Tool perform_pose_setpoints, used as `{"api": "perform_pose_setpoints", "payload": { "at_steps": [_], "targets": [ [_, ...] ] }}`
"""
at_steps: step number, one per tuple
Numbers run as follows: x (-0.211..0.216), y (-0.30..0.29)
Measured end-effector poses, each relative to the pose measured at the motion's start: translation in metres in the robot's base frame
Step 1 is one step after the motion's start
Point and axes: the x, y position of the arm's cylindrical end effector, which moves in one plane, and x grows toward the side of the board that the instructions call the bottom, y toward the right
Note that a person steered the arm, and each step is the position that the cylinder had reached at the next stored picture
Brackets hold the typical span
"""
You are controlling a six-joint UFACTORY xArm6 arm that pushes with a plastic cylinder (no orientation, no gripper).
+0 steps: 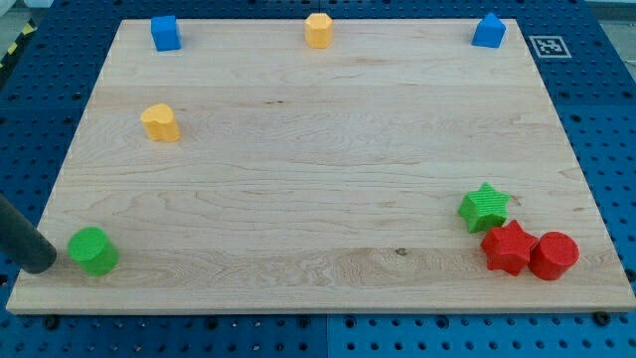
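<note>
Desk: blue perforated desk [606,119] shows around the board on all sides, with a black-and-white marker tag [549,46] at 1 o'clock
Board: pale wooden board [318,179] fills most of the view, its grain running left to right
Rod: dark rod [12,231] comes in from the view's left edge at 8 o'clock, slanting down toward the right
Tip: my tip [45,261] sits on the board's lower-left corner, just beside the green cylinder [93,250], on its 9 o'clock side; whether they touch cannot be told
Jaws: none on this arm, only the rod, so no spread or pinch to tell
Right cluster: at 4 o'clock, green star [484,207] above red star [508,247], with red cylinder [554,256] touching the red star's right side, near the board's right edge
Top edge: blue block [165,33] at 11 o'clock, orange block [318,30] at 12 o'clock, second blue block [488,31] at 1 o'clock
Left side: yellow block [160,122] at 10 o'clock, well apart from the green cylinder
Open room: the board's middle, between the left blocks and the right cluster, is bare wood
</note>
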Motion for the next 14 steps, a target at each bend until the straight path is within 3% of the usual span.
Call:
{"api": "perform_pose_setpoints", "payload": {
  "at_steps": [4, 9, 12, 14],
  "targets": [
    [0.001, 0.088],
    [-0.038, 0.094],
    [-0.025, 0.096],
    [-0.025, 0.136]
  ]
}}
